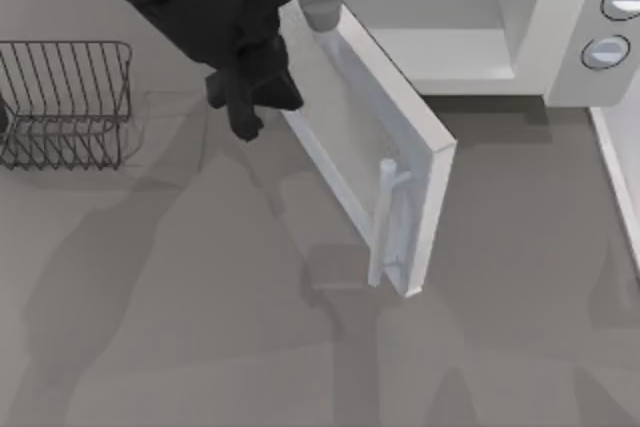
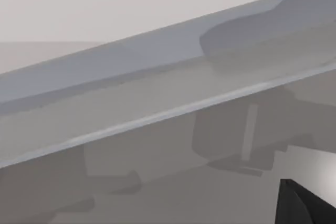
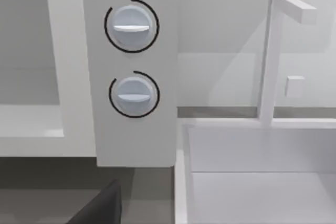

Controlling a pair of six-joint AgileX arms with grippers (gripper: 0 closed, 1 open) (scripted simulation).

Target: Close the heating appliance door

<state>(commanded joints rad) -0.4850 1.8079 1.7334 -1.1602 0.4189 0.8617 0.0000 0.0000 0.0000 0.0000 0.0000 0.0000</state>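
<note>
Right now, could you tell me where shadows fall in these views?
Top view: soft arm shadows spread across the grey table, and a dark band lies under the microwave. Left wrist view: shadows lie on the table beyond the door's edge, and one falls on the door itself. Right wrist view: evenly lit around the knobs.

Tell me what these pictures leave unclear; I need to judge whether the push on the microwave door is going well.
- Left gripper, top view: its own dark body hides the fingertips, so contact with the door cannot be told.
- Microwave, top view: cut off by the upper edge.
- Door hinge: hidden under the left arm.
</note>
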